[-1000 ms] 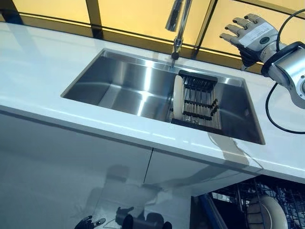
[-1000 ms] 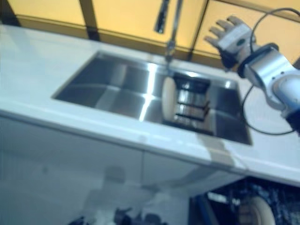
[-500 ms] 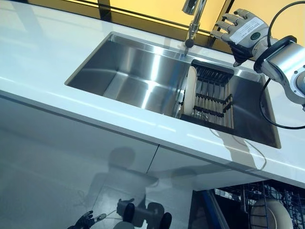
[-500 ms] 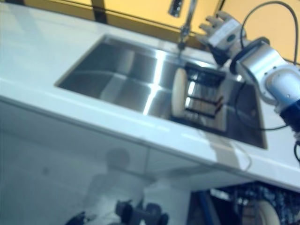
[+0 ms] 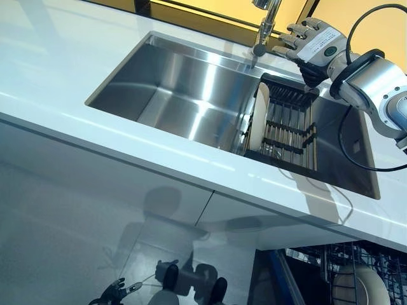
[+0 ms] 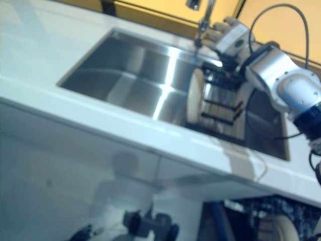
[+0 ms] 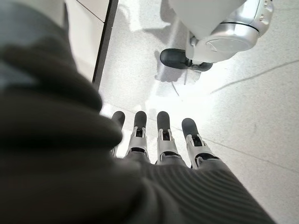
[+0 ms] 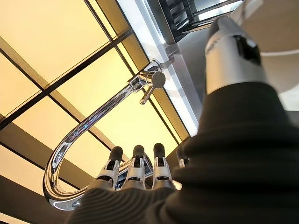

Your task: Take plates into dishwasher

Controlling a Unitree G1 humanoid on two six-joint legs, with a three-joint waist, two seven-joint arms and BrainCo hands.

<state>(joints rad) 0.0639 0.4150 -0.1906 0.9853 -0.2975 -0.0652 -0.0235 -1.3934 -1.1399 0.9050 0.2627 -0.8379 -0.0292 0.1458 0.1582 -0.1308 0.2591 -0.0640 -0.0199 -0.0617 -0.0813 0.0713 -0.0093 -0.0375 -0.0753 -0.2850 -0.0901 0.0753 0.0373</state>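
Note:
A cream plate (image 5: 257, 119) stands upright at the left end of a black dish rack (image 5: 289, 124) inside the steel sink (image 5: 178, 89). My right hand (image 5: 310, 43) is open and empty, held above the rack's far end, just right of the faucet (image 5: 264, 25). Its straight fingers (image 8: 135, 168) point towards the faucet (image 8: 107, 112) in the right wrist view. My left hand (image 5: 117, 293) hangs low by the floor, open and empty, fingers (image 7: 163, 135) straight. A second plate (image 5: 356, 286) stands in the open dishwasher basket at the lower right.
A white countertop (image 5: 57, 70) surrounds the sink. White cabinet fronts (image 5: 95, 210) run below it. The open dishwasher's wire basket (image 5: 331, 267) sits under the counter at the right. Yellow window panels lie behind the faucet.
The camera has shifted, so the whole scene sits differently. My right hand has moved left and closer to the faucet, over the rack's far end. The plate in the rack has not moved.

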